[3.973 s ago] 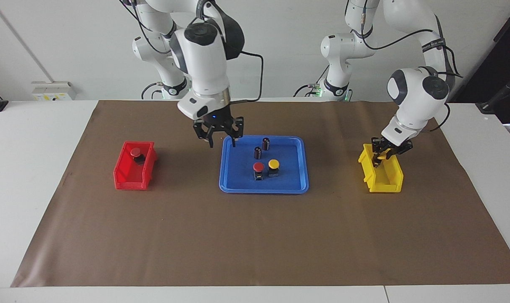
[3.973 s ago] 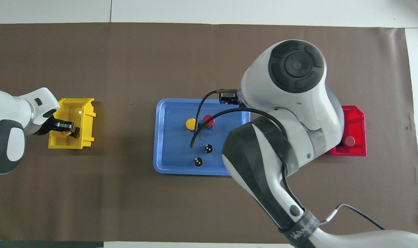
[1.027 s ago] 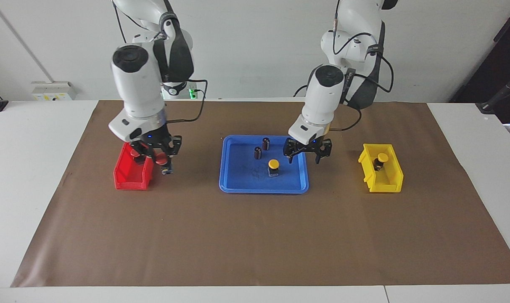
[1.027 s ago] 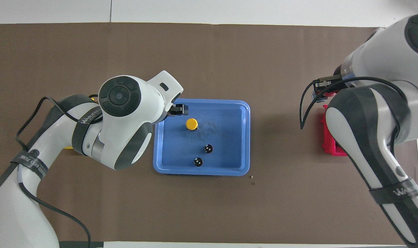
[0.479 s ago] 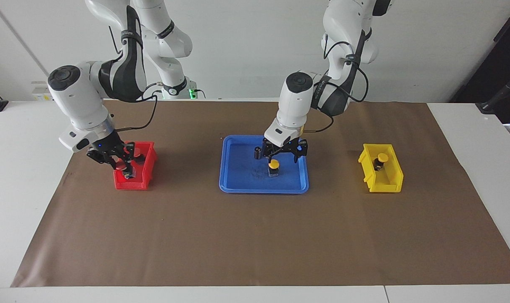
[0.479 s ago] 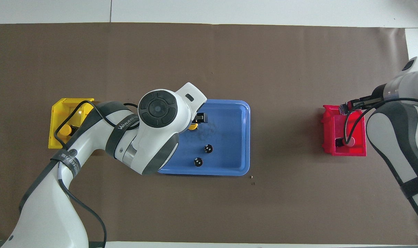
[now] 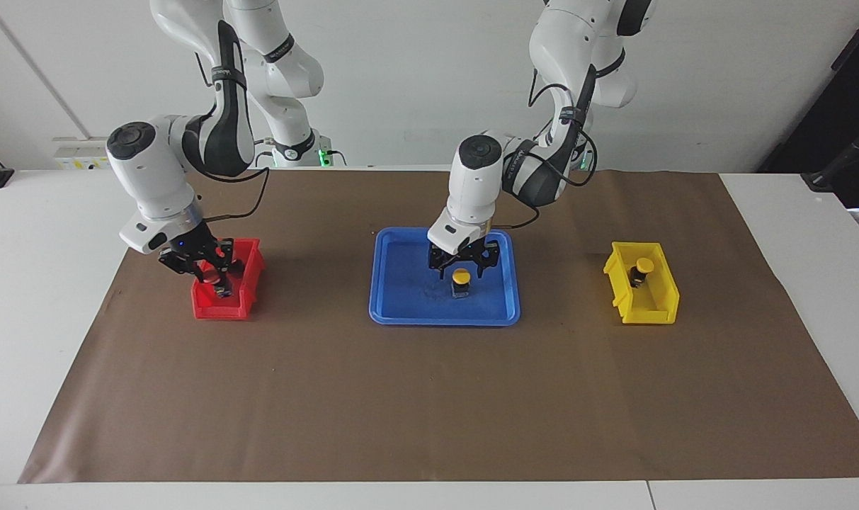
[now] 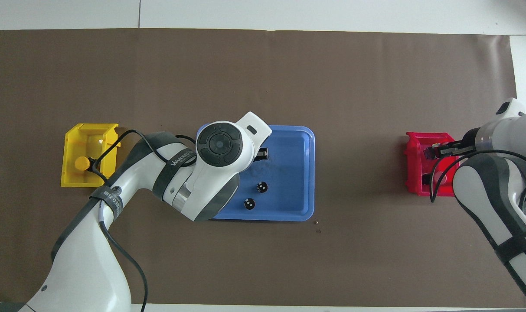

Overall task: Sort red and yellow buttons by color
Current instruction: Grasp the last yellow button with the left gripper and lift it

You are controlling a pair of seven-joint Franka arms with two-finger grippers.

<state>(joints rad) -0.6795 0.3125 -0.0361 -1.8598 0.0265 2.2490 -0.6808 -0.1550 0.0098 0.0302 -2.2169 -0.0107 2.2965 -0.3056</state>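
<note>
A yellow button [image 7: 460, 275] stands in the blue tray [image 7: 401, 317]. My left gripper [image 7: 461, 267] is open just above it, with a finger on either side of the cap. In the overhead view the left arm hides this button. A second yellow button [image 7: 643, 265] sits in the yellow bin [image 7: 645, 306], and also shows in the overhead view [image 8: 81, 163]. My right gripper [image 7: 213, 276] is just over the red bin [image 7: 217, 309], shut on a red button [image 7: 209, 278]. The other red button shows beside that gripper in the overhead view.
Two dark capless cylinders [image 8: 262, 187] [image 8: 248, 203] stand in the blue tray [image 8: 308, 173], nearer to the robots than the yellow button. A brown mat [image 7: 429, 397] covers the table. The red bin [image 8: 414, 173] is at the right arm's end, the yellow bin [image 8: 70, 143] at the left arm's end.
My right gripper carried the red button from the tray to the red bin and is still lowering it. My left gripper left the yellow bin and came down over the tray's yellow button.
</note>
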